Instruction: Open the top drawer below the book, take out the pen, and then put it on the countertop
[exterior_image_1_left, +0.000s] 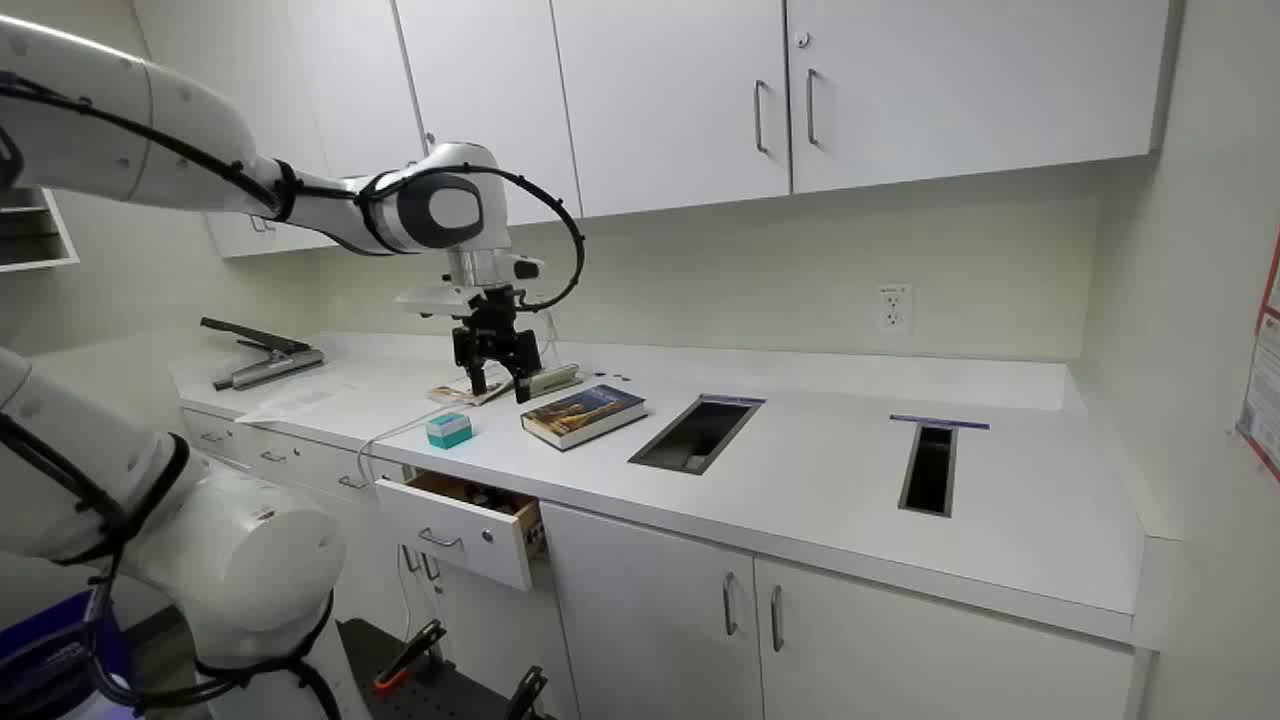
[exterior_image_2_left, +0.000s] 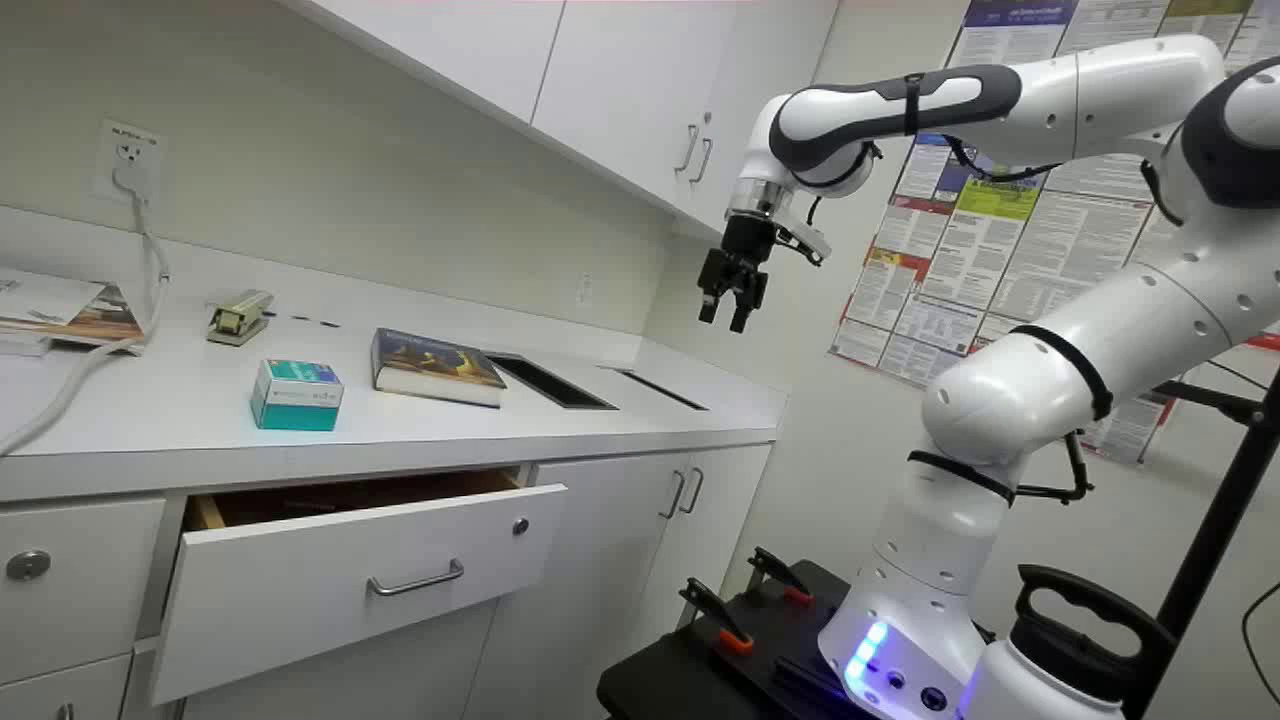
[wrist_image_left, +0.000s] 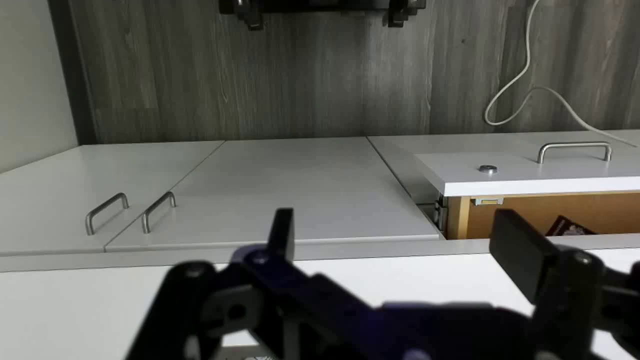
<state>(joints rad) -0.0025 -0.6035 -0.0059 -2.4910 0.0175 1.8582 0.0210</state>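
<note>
The top drawer (exterior_image_1_left: 455, 530) is partly pulled out; its white front also shows in an exterior view (exterior_image_2_left: 370, 590) and the wrist view (wrist_image_left: 540, 172). Dark items lie inside it, with a dark red piece (wrist_image_left: 570, 227) in the wrist view; I cannot make out a pen. The book (exterior_image_1_left: 585, 412) lies flat on the white countertop (exterior_image_1_left: 850, 480), also in an exterior view (exterior_image_2_left: 440, 365). My gripper (exterior_image_1_left: 500, 390) is open and empty, pointing down above the countertop; it also shows in an exterior view (exterior_image_2_left: 723, 318) and the wrist view (wrist_image_left: 395, 225).
A teal and white box (exterior_image_1_left: 449, 430) stands near the counter edge left of the book. A stapler (exterior_image_2_left: 240, 318), papers and a white cable (exterior_image_2_left: 90, 370) lie behind it. Dark cut-outs (exterior_image_1_left: 697, 435) open to the book's right. Cupboards (exterior_image_1_left: 670, 100) hang above.
</note>
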